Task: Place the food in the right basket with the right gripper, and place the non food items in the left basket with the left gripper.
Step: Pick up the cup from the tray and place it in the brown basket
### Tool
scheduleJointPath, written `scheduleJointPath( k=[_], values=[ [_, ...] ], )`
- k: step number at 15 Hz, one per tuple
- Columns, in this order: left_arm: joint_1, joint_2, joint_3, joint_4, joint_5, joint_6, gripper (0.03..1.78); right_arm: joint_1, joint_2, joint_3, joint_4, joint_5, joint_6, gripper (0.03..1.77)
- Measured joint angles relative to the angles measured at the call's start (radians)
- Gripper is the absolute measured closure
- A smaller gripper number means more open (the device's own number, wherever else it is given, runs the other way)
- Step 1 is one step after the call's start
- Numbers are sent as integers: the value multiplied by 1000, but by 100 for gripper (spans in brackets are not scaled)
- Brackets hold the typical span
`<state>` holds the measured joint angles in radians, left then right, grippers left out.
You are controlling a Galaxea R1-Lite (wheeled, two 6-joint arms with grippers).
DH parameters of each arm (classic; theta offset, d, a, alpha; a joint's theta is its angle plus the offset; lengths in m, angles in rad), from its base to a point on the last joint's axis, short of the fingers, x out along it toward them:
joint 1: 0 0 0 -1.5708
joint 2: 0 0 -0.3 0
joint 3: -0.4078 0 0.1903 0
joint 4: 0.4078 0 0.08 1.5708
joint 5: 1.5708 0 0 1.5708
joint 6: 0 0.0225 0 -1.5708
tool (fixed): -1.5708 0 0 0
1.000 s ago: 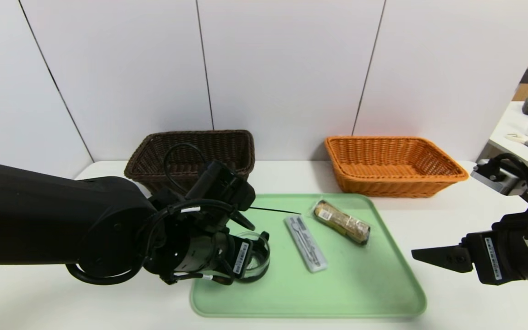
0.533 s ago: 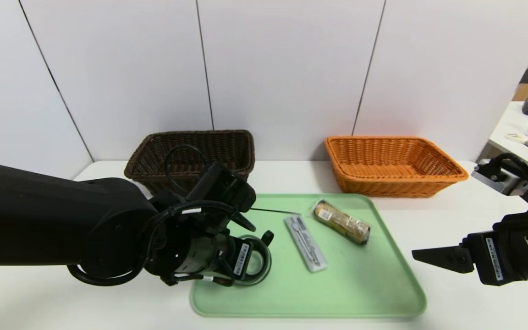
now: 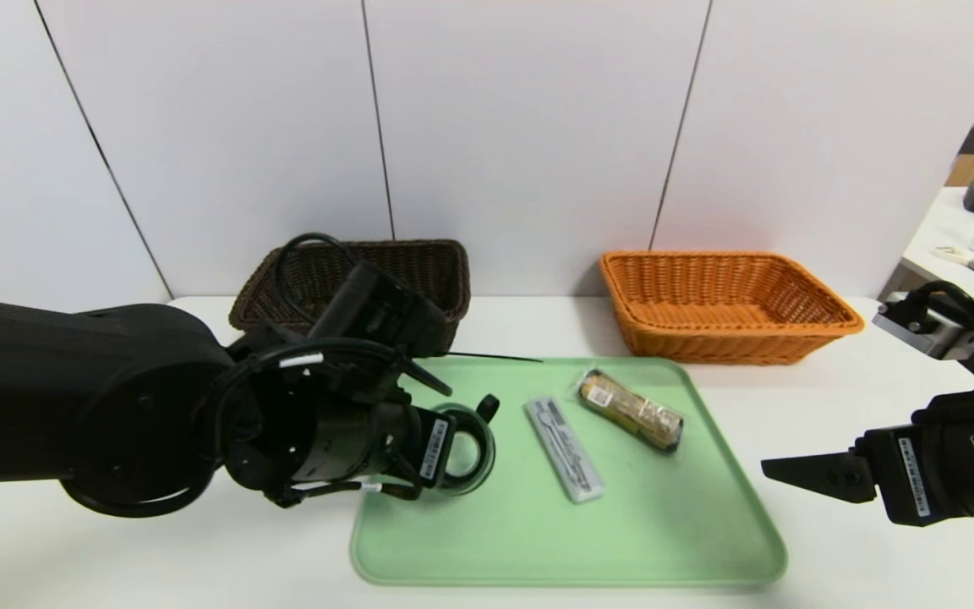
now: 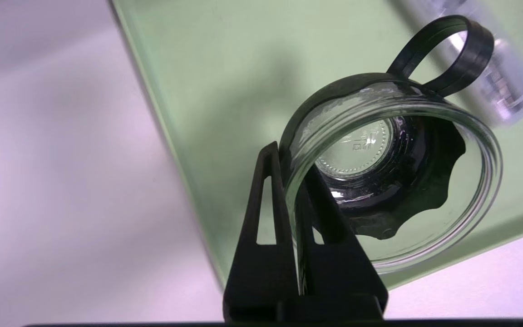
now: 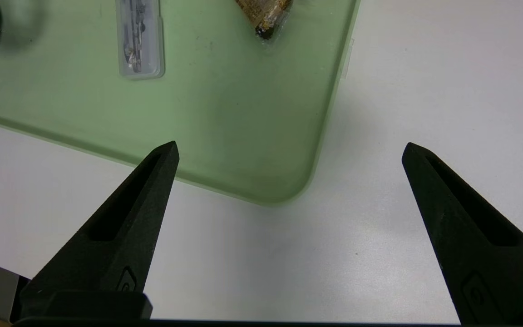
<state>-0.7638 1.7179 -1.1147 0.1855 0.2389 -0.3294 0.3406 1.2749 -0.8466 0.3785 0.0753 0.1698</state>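
The left tool (image 4: 295, 213) is pinched shut on the rim of the glass jar (image 3: 463, 440), apparently clear of the green tray (image 3: 664, 541). Next: carry it back to the dark basket (image 3: 419, 262). The right tool (image 5: 288, 150) waits wide open, empty, over the desk (image 3: 834, 397).

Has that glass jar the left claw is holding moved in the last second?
Yes. The glass jar, pinched by the left gripper, has risen and tilted, leaving the green tray.
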Motion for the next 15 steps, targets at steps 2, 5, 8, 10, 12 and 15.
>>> scheduleJointPath(
  k=[2, 5, 8, 10, 12, 15],
  values=[
    [36, -36, -53, 0, 1, 19, 172, -1, 0, 1, 0, 0, 0, 10],
    [139, -66, -151, 3, -1, 70, 172, -1, -1, 1, 0, 0, 0, 10],
    [235, -46, -230, 0, -5, 83, 172, -2, 1, 1, 0, 0, 0, 10],
    [275, -16, -283, -2, -8, 79, 172, -2, 4, 6, -1, 0, 0, 10],
    [302, 16, -337, -2, -10, 76, 172, -2, 5, 12, -1, 0, 0, 10],
    [340, 76, -407, -3, -10, 75, 172, -3, 6, 16, -2, 0, 0, 10]
  ],
)
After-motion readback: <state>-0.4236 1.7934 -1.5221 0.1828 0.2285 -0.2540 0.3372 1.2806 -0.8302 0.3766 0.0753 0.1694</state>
